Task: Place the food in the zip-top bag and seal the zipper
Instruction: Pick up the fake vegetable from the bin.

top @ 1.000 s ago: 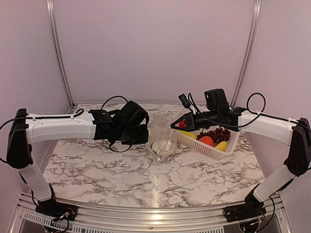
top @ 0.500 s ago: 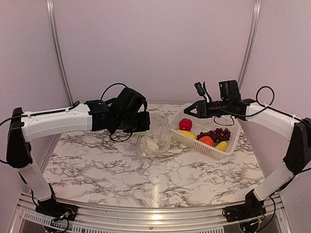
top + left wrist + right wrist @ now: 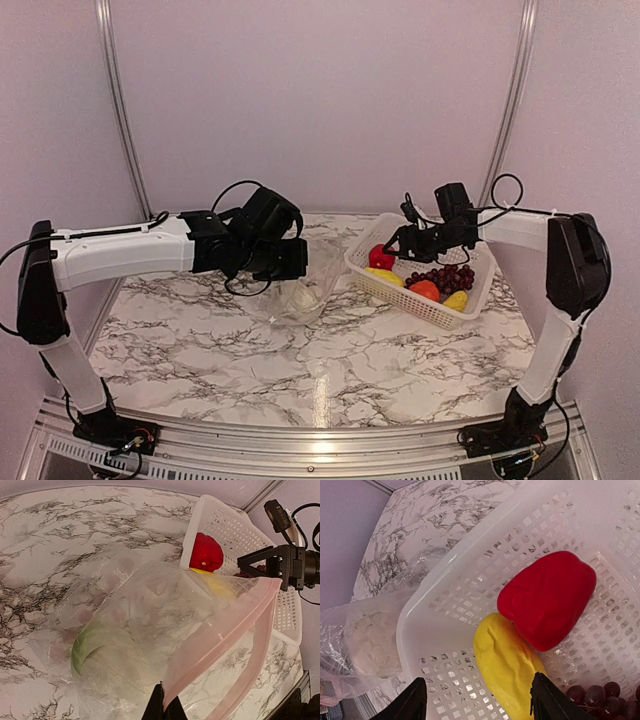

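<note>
The clear zip-top bag (image 3: 150, 610) hangs open beside the basket, with white cauliflower and its green leaves (image 3: 82, 652) inside. My left gripper (image 3: 163, 705) is shut on the bag's pinkish zipper (image 3: 225, 630) edge, holding the mouth up. In the top view the left gripper (image 3: 298, 268) is just above the bag (image 3: 312, 292). My right gripper (image 3: 477, 700) stands open over the white basket (image 3: 455, 595), its fingers either side of a yellow piece (image 3: 507, 665). A red pepper (image 3: 547, 597) lies against the yellow piece, with purple grapes (image 3: 600, 697) beyond.
The basket (image 3: 420, 307) sits at the right rear of the marble table, also holding an orange piece (image 3: 425, 290) and a second yellow piece (image 3: 456, 299). Aluminium posts and pale walls enclose the back; the table's front rail runs along the near edge.
My left gripper closed on the bag's edge and pulled the bag up and slightly left. My right gripper left the bag, opened, and came down over the basket's left end.
</note>
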You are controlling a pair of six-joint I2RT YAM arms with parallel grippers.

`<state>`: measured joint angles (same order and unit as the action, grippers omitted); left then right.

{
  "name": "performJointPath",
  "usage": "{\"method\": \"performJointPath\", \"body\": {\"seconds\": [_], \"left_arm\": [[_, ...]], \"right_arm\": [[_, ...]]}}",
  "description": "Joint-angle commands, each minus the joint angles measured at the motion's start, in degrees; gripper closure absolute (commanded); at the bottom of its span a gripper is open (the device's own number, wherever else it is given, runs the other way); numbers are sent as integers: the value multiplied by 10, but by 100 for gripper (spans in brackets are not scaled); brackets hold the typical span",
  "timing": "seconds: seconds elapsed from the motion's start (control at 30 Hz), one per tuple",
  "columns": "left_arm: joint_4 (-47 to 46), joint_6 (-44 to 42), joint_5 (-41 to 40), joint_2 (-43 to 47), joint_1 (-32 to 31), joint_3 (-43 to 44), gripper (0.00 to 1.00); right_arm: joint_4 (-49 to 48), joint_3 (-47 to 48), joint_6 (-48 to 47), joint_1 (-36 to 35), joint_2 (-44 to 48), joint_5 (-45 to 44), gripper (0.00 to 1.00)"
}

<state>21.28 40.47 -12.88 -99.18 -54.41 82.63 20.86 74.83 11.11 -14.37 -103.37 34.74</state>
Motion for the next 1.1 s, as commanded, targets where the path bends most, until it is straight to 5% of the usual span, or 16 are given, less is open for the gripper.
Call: {"method": "performJointPath", "body": {"seconds": [0.0,0.83,0.93,1.07], "left_arm": [[13,-11,-4,2,2,-6,100],[11,-10,-5,13,2,-19,100],[11,-9,-6,15,2,-21,100],[8,-7,-6,18,2,-24,100]], "right_arm": [[29,54,30,6,-48,-26,30],[-14,172,111,33,-228,22,2],[-19,175,114,33,-237,29,2],[-64,153,127,38,-232,52,15]]}}
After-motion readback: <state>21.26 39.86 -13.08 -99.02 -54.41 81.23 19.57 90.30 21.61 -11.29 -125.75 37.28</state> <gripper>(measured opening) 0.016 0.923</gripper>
